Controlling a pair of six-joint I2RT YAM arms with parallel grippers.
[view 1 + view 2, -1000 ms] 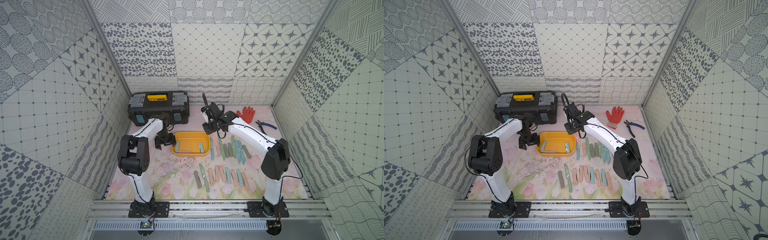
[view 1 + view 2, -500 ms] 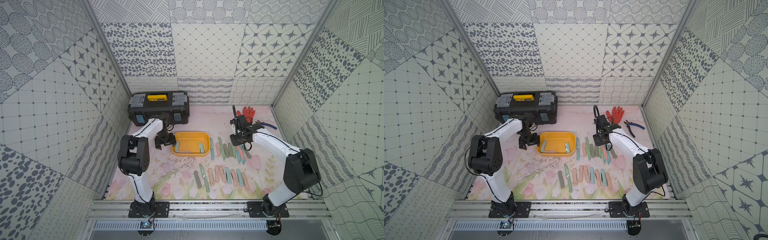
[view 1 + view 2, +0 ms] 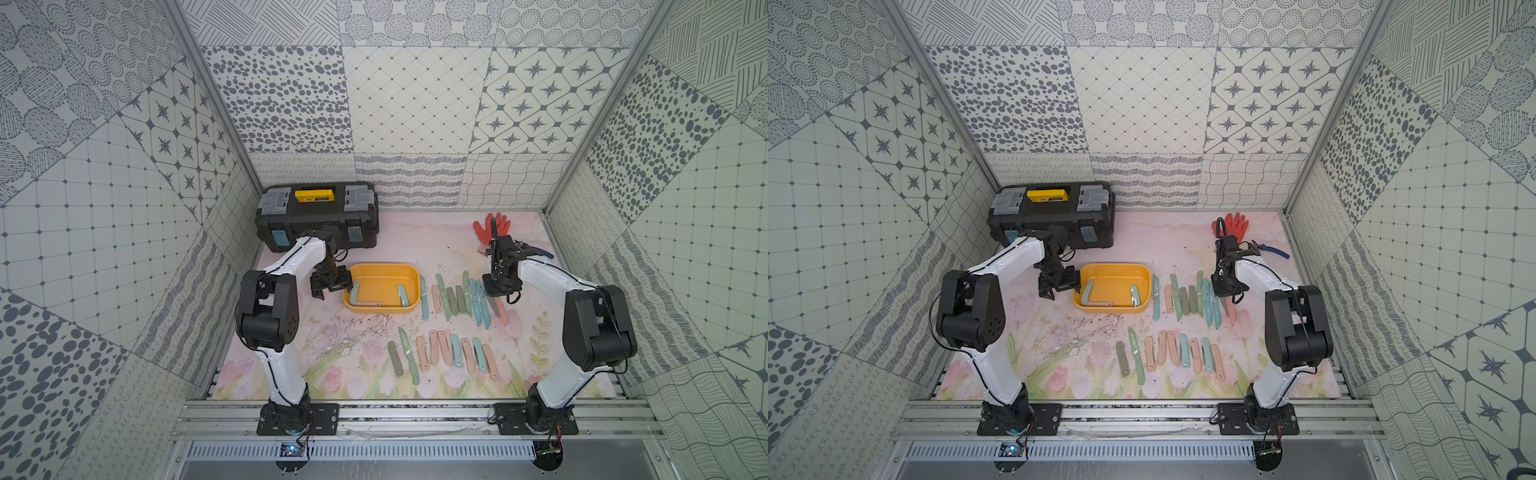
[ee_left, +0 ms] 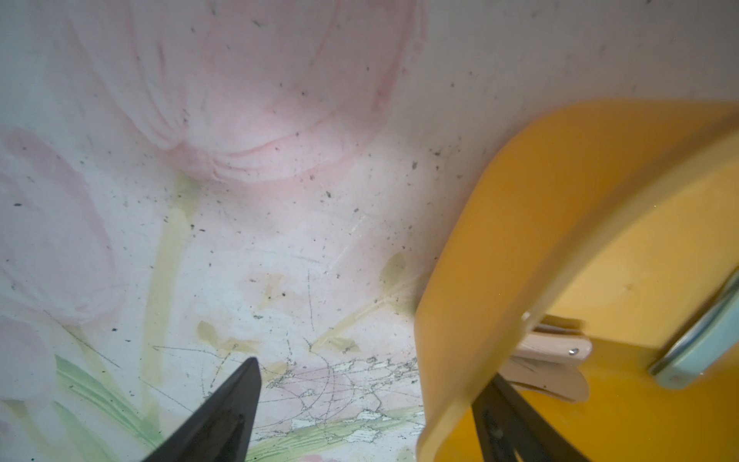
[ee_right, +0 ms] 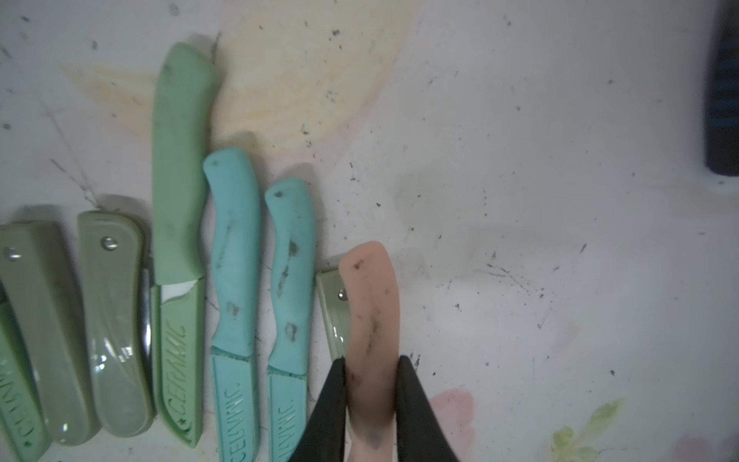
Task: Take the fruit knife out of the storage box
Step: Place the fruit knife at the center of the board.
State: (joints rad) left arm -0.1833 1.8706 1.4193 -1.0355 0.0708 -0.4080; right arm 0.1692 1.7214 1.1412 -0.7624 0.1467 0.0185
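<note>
My right pincer [image 5: 372,362] is clamped across a pink knife [image 5: 370,320] at the 3 o'clock end of the far row [image 3: 459,297]. The knife overlaps an olive folder [image 5: 332,312], and I can't tell whether it touches the mat [image 3: 436,245]. A second ago this arm was over the 1 o'clock corner of the storage box [image 3: 380,278]; it has swung out to 3 o'clock. My left pincer [image 4: 372,372] hasn't moved. Its jaws are spread wide astride the box's 9 o'clock wall, one finger [image 4: 224,408] outside, the other inside and half hidden by the rim.

The box sits mid-mat and holds three knives. There is a blue knife [image 3: 354,296] at its 9 o'clock end, another [image 3: 402,294] at 3 o'clock, and a beige knife [image 3: 368,304] along the 6 o'clock wall. I count ten in the far row with the held one, though the pincer covers part of it. The near row [image 3: 444,353], at 5 o'clock, has nine. One black toolbox [image 3: 318,220] stands at 11 o'clock. One red glove [image 3: 481,230] and one pliers [image 3: 1273,250] lie at 1 o'clock, partly behind the wrist.
</note>
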